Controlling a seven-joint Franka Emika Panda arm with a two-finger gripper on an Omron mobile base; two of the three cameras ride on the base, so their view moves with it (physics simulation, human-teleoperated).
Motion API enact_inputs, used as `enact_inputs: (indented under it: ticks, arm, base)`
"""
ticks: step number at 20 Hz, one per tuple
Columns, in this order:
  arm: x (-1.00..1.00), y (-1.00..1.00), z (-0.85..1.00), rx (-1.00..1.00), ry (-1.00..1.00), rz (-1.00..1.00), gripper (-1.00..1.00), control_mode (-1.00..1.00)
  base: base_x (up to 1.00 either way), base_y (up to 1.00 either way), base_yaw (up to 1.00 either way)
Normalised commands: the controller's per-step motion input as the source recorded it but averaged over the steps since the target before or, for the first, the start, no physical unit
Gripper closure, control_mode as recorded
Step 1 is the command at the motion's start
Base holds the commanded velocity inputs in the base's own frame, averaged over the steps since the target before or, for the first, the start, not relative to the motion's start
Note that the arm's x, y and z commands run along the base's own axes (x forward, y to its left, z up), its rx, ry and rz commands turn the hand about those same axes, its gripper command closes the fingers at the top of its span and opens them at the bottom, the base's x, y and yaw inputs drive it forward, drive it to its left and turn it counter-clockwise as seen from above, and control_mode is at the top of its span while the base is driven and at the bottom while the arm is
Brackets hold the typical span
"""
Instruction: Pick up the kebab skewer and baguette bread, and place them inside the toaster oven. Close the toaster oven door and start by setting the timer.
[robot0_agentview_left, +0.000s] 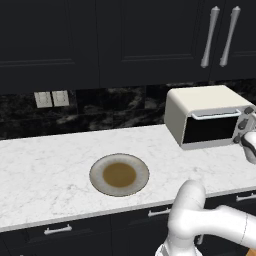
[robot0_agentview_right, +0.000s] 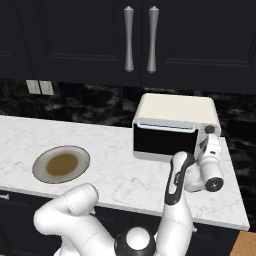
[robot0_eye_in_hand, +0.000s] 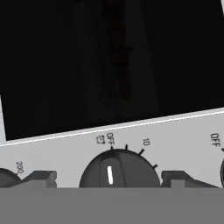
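Observation:
The cream-white toaster oven (robot0_agentview_left: 200, 102) (robot0_agentview_right: 175, 107) stands at the right of the marble counter, and its dark glass toaster oven door (robot0_agentview_left: 210, 129) (robot0_agentview_right: 162, 141) is shut. My gripper (robot0_agentview_right: 209, 135) (robot0_agentview_left: 246, 134) is at the knob panel on the oven's right side. In the hand view the gripper (robot0_eye_in_hand: 109, 177) is open, one fingertip on each side of a dark timer knob (robot0_eye_in_hand: 118, 168) whose white pointer stands near the OFF mark. The right fingertip (robot0_eye_in_hand: 177, 178) is close to the knob; the left one stands off with a gap. The kebab skewer and baguette bread are hidden.
A round plate (robot0_agentview_left: 119, 174) (robot0_agentview_right: 61, 164) with a brown centre lies bare on the counter, left of the oven. Two more knobs sit beside the timer knob. Dark cabinets hang above, drawers run below the counter edge, and the counter ends just right of the oven.

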Motion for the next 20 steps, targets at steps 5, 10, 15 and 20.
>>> enact_inputs:
  ticks: [5, 10, 15, 20]
  arm:
    - [0.03, -0.1, 0.0, 0.0, 0.0, -0.02, -1.0, -1.0]
    - [-0.03, -0.02, 0.0, 0.0, 0.0, -0.03, -1.0, -1.0]
    - [0.0, 0.0, 0.0, 0.0, 0.0, -0.04, -1.0, -1.0]
    - [0.0, 0.0, 0.0, 0.0, 0.0, -0.04, 1.0, -1.0]
  base:
    - [0.0, 0.0, 0.0]
    - [0.0, 0.0, 0.0]
    - [0.0, 0.0, 0.0]
    - [0.0, 0.0, 0.0]
